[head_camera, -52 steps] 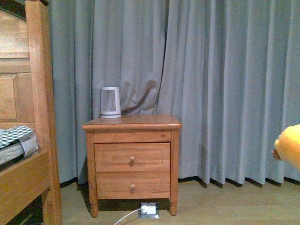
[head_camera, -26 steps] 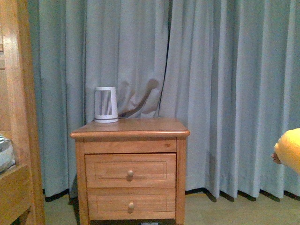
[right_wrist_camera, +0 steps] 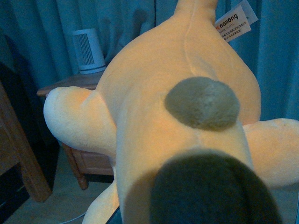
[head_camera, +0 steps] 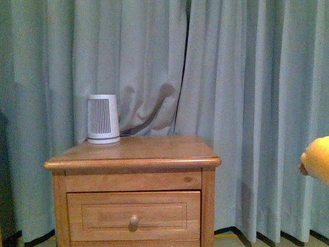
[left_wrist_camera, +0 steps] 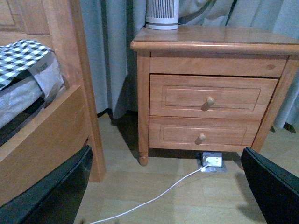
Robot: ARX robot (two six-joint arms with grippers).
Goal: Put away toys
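Plush toy (head_camera: 317, 158) is cut off at the front view's right edge.

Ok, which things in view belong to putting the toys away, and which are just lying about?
Job: soft yellow-orange plush animal.

Lying about: wooden two-drawer nightstand; white ribbed tapered appliance on it; grey-blue curtains; wooden bed frame; white floor socket with cable.
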